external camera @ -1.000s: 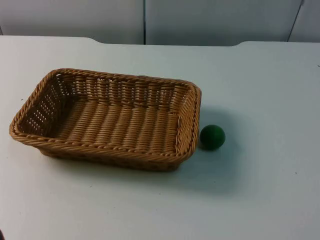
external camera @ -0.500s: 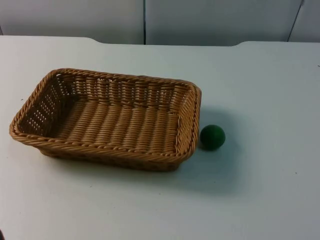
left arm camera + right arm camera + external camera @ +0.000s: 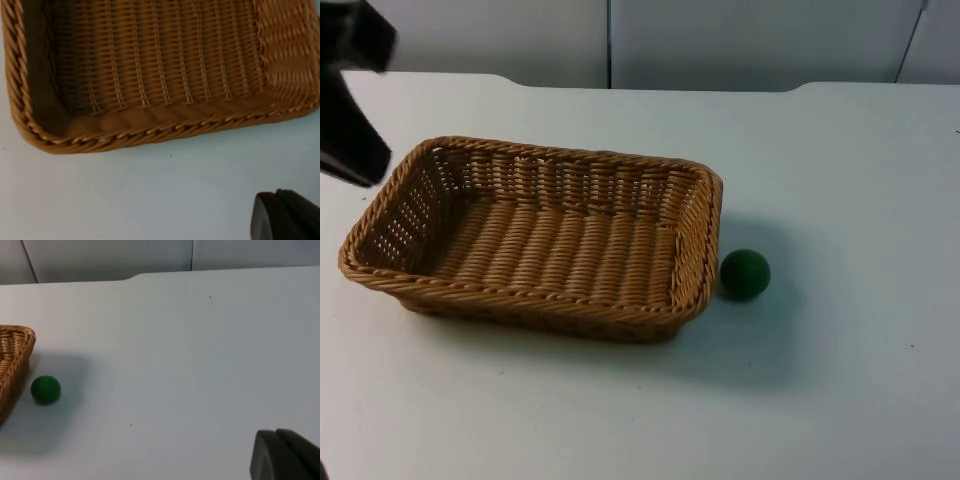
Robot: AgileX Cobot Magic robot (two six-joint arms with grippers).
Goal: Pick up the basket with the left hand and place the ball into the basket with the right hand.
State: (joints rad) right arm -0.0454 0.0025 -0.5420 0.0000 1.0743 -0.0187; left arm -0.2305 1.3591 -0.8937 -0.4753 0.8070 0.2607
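From above, the wicker basket [image 3: 535, 238] rests flat on the white tabletop [image 3: 840, 180], its open mouth up to receive the ball. The green ball [image 3: 745, 274] lies just beside the basket's right end wall, apart from it and outside it. The left hand [image 3: 350, 95] is a dark blur over the basket's far-left corner, probably approaching the rim; whether it is open or closed I cannot tell.

The left wrist view looks down on the basket's rim [image 3: 150, 131] and woven floor, nothing yet grasped.

The right wrist view shows the ball [image 3: 45, 389] beside the basket's end [image 3: 15, 360], well away from the waiting right hand, whose opening I cannot judge.
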